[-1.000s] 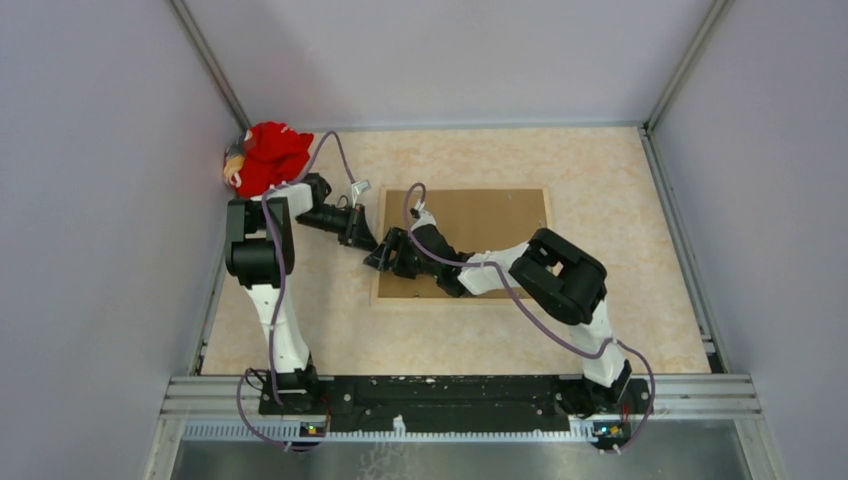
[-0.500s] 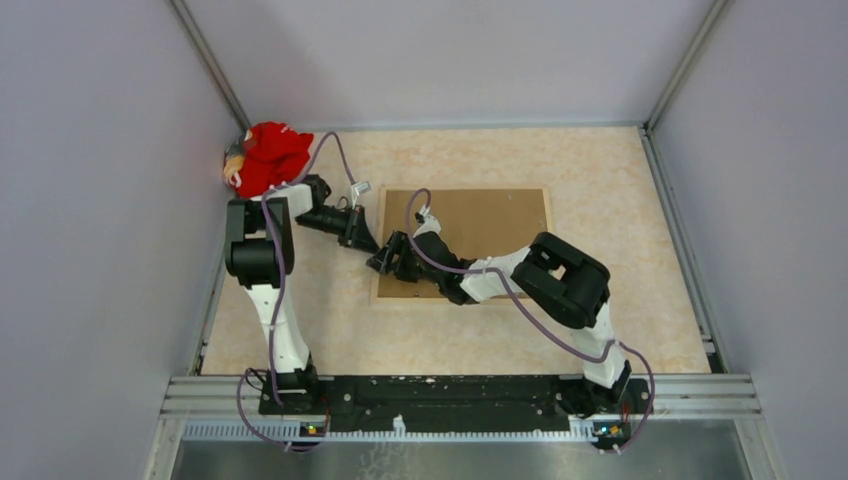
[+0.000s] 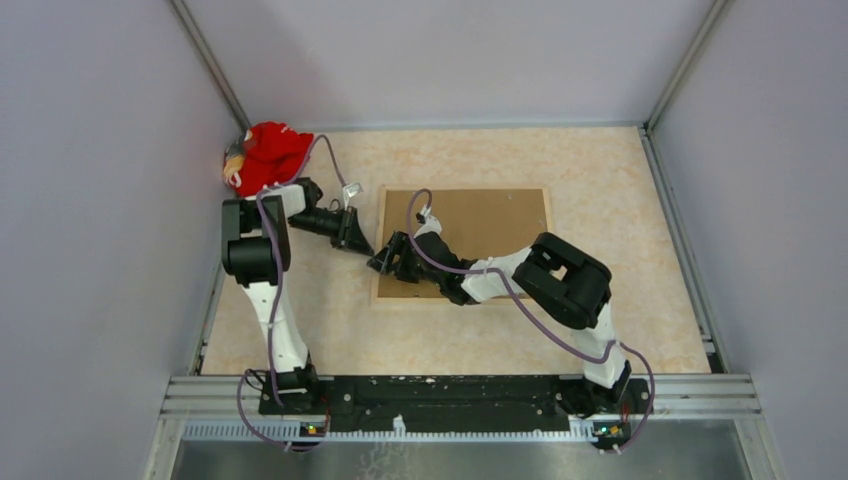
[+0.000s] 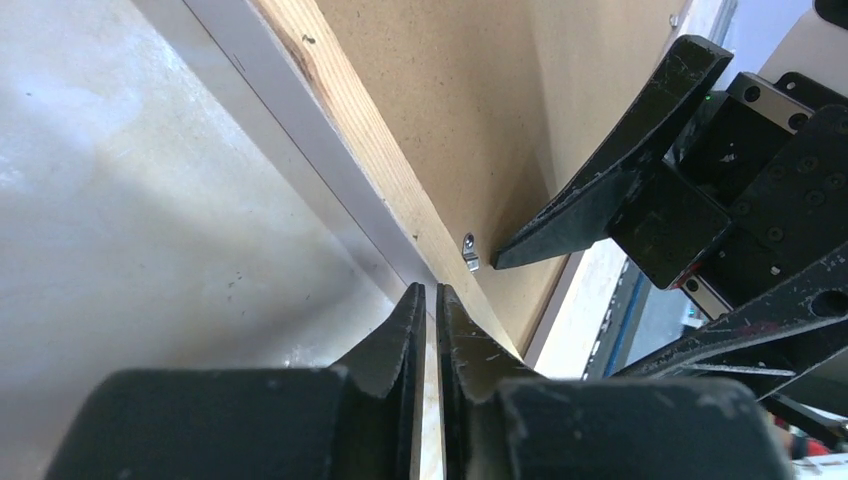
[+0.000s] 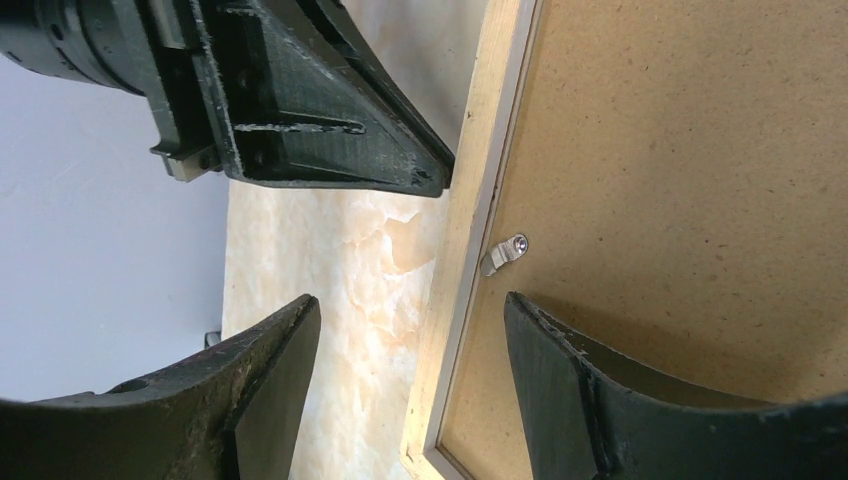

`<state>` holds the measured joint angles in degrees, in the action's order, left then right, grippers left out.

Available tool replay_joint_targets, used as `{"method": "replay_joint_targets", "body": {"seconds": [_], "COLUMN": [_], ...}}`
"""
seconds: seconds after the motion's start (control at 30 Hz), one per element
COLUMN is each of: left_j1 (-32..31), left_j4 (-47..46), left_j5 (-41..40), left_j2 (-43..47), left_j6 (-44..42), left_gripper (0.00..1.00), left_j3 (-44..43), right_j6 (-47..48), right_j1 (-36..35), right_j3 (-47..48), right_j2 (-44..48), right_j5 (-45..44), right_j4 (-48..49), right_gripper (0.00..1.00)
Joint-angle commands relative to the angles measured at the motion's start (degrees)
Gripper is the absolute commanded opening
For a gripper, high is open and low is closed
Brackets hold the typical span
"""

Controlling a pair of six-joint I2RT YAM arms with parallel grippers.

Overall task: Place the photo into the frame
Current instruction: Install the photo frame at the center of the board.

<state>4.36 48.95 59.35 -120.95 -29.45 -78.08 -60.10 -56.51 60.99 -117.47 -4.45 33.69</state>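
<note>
**Frame face down, board in place, photo out of sight**

Nearest the arm bases, the right hand (image 5: 410, 303) stands wide open and holds nothing. It straddles the left side of the frame (image 5: 480, 150), one finger over the bare table (image 3: 600, 200) and the other over the brown backing board (image 3: 490, 218).

Just beyond it, the left hand (image 4: 428, 292) points its tips at the same light-wood edge. Its fingers are drawn almost together with only a thin slit between them, and nothing shows in that slit.

A small metal tab (image 5: 503, 256) sits at the seam between the wood edge and the board, between the two hands. I cannot tell whether it is turned to lock the board.

The frame lies rear side up near the middle of the table, with the board filling its opening. The photo shows in no view. It is probably under the board, so the loading looks largely done. What may remain is securing the tabs and turning the frame over.

In the far left corner lies a red plush toy (image 3: 268, 158), well apart from the frame.

No brand, label or writing can be read anywhere.
</note>
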Motion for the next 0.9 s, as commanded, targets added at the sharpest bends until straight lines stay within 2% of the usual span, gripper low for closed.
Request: {"method": "replay_joint_targets", "body": {"seconds": [0.0,0.1,0.33,0.43,0.63,0.87], "left_j1": [-0.2,-0.2,-0.2,-0.4,-0.8,-1.3], "left_j4": [4.7,7.1,8.5,7.5,5.0,3.0], "left_j5": [3.8,5.0,6.2,5.9,3.9,3.2], "left_j2": [-3.3,-3.6,-3.2,-2.7,-3.9,-3.9], "left_j6": [-1.5,-3.3,-4.6,-3.7,-1.2,0.7], "left_gripper": [0.17,0.25,0.35,0.31,0.10,0.06], "left_j3": [-2.3,-2.4,-2.0,-1.4,-0.9,-0.1], "right_j6": [0.3,0.3,0.4,0.4,0.3,-0.1], "right_j1": [-0.8,-0.8,-0.8,-0.8,-0.8,-0.8], "right_j3": [-0.2,-0.2,0.2,0.5,1.4,2.4], "right_j2": [1.4,1.2,0.8,0.5,-0.1,-1.1], "right_j5": [-0.3,-0.3,0.0,0.1,0.6,1.0], "right_j4": [-2.0,-1.9,-1.7,-1.8,-2.0,-2.3], "right_gripper": [0.68,0.68,0.68,0.68,0.68,0.68]}}
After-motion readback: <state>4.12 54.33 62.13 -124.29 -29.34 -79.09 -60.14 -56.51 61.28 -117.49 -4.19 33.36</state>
